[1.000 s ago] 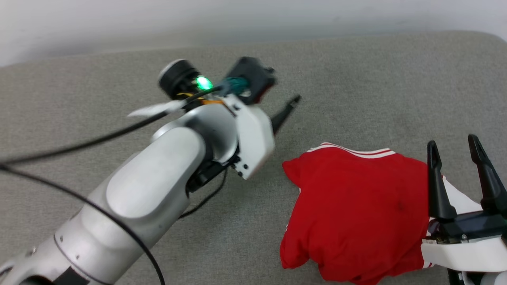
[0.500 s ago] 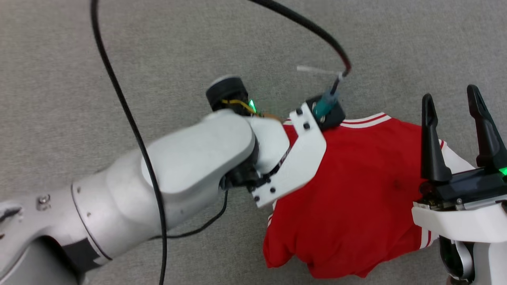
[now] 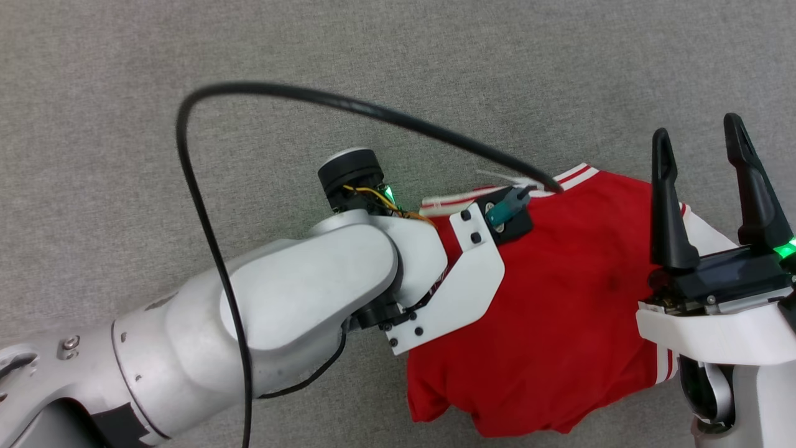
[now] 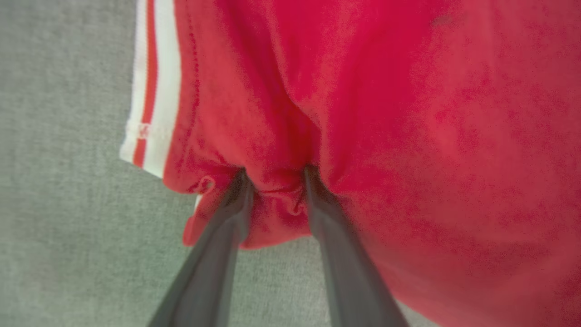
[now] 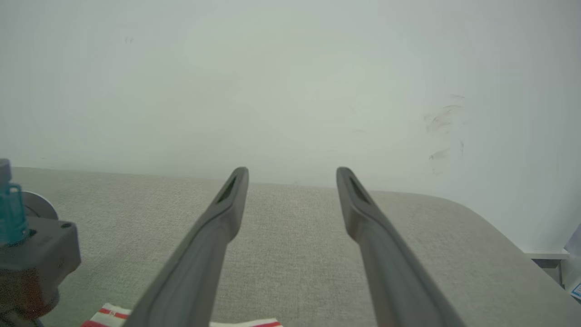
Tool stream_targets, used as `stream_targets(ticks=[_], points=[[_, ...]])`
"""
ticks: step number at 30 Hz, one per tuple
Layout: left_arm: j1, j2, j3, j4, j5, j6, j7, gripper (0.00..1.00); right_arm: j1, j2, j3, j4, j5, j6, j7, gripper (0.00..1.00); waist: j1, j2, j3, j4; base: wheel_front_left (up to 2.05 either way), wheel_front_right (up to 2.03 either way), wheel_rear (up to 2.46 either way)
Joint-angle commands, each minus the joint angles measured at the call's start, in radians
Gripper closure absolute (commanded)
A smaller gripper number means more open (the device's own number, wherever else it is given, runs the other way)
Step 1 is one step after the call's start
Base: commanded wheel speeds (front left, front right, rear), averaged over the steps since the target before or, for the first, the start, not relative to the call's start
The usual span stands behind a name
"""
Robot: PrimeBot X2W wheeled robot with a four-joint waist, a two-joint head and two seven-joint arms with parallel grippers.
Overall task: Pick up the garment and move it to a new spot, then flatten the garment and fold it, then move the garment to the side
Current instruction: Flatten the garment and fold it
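Note:
The garment (image 3: 559, 323), a red T-shirt with striped trim, lies crumpled on the grey cloth surface (image 3: 186, 62) at the lower right of the head view. My left arm reaches over its upper left corner, and the white wrist bracket (image 3: 463, 280) hides the fingers there. In the left wrist view my left gripper (image 4: 274, 175) digs both tips into the red fabric (image 4: 408, 136), a small fold bunched between jaws that stand apart. My right gripper (image 3: 696, 127) hovers open above the shirt's right side. It holds nothing in the right wrist view (image 5: 292, 175).
A black cable (image 3: 311, 96) loops from my left wrist over the surface. A pale wall (image 5: 290, 68) rises behind the surface's far edge, and its rounded corner (image 5: 490, 218) is at the right. The striped trim (image 5: 109, 313) peeks in at the bottom.
The head camera has tilted down. My left arm swung right and down onto the garment's upper left corner, and its jaws have narrowed slightly around a fold. The right gripper stayed open.

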Motion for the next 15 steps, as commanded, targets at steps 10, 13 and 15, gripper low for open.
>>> stream_targets(ticks=[10,13,15], points=[[-0.007,0.045,-0.024,-0.048,0.0,-0.001,-0.171,1.0,0.04,0.005,-0.005,0.023,-0.014,0.0,-0.002,0.0,0.0,0.0,-0.119,0.055,0.0,0.0,0.0],[-0.005,0.085,-0.024,-0.075,-0.024,-0.001,-0.25,1.0,0.073,0.007,-0.017,0.027,-0.013,0.0,-0.002,0.0,0.0,0.0,-0.174,0.079,0.0,0.0,0.0],[-0.014,0.125,-0.024,-0.084,-0.058,-0.001,-0.311,1.0,0.096,0.008,-0.022,0.027,-0.012,0.0,-0.002,0.0,0.0,0.0,-0.203,0.095,0.0,0.0,0.0]])
